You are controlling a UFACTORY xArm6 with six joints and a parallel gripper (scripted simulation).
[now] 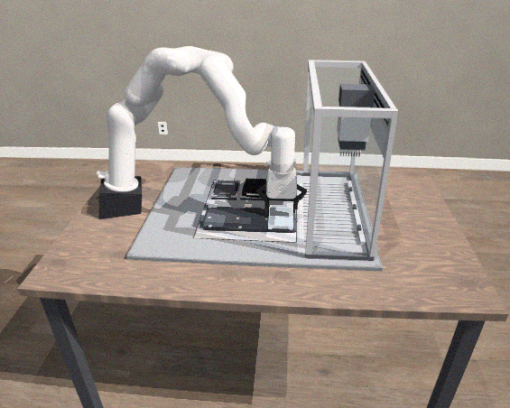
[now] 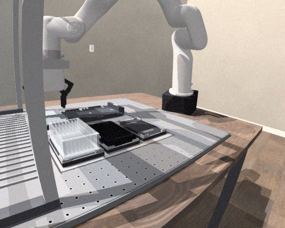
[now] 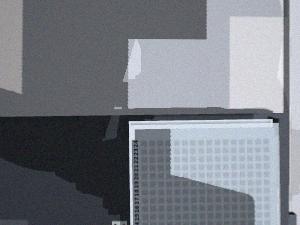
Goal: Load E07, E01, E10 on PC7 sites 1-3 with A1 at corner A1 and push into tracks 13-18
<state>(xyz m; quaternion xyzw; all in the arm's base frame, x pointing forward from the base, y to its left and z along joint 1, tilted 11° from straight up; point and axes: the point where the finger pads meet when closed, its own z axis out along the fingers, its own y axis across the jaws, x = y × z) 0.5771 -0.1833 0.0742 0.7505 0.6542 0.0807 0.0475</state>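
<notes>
The dark carrier PC7 lies on the apron in front of the rails, its handle toward the arm's base. The pale 384-well plate E10 lies on the carrier's end next to the rails and fills the lower right of the wrist view. My gripper hangs just above that plate, open and empty. One of its fingers shows in the exterior view. The black plate E01 sits in the middle nest. The clear deep-well block E07 sits in the nest nearest the rails. Nest S1 holds no plate.
The instrument frame stands right of the apron, with the loading rails on its floor and a dark pipetting head hanging inside. A frame post hides part of the gripper and carrier. The arm's base is at the left.
</notes>
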